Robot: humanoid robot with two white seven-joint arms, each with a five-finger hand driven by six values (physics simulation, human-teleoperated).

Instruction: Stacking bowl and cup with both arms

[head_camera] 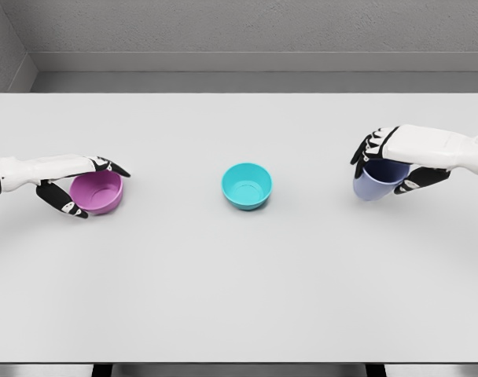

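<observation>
The left hand (80, 188) is open around the purple bowl (99, 193) at the left of the table (239, 298), fingers over the far rim and thumb at the near wall; the right hand (388, 161) grips the lavender cup (373, 184) at the right, fingers wrapped over its rim. The teal bowl (247, 185) sits free at the centre, well apart from both.

Hazards, as judged from this state:
- Rim grips are shallow; a bowl or cup may rotate or slip on lifting.
- Both arms converge on the centre; simultaneous approach risks a hand-to-hand collision.
- A low transit may strike the teal bowl and push it aside.
- Off-centre release may leave the stacked piece tilted; the cup, being taller, may topple.
</observation>
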